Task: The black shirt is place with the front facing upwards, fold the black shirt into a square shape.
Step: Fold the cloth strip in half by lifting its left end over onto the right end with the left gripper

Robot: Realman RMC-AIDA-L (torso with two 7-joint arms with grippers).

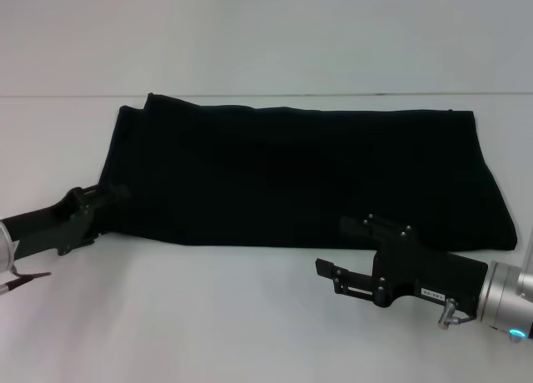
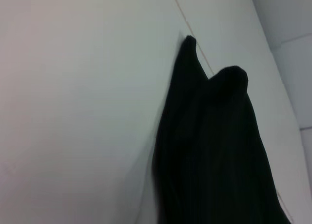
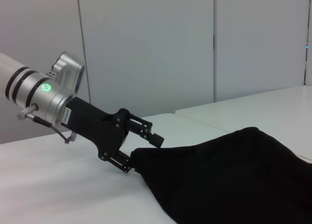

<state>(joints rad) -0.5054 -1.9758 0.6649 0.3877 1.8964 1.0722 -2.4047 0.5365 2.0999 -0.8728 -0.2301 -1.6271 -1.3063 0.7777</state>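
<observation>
Surface: white table [image 1: 250, 316], plain and matte, reaching from the near edge to a thin seam line beyond the cloth.
Lying on it: the black shirt [image 1: 308, 175], folded into a long band stretched side to side; no lettering or label shows.
Cloth edges: far edge close to the seam line; near edge runs between the two grippers.
Left end: left gripper [image 1: 107, 198] is at the shirt's near corner; the wrist view shows layered folds with two rounded peaks [image 2: 214, 136].
Right end: right gripper [image 1: 346, 254] sits at the near hem, one finger over the cloth, one over bare table.
Bare table: on the near side of both grippers.
</observation>
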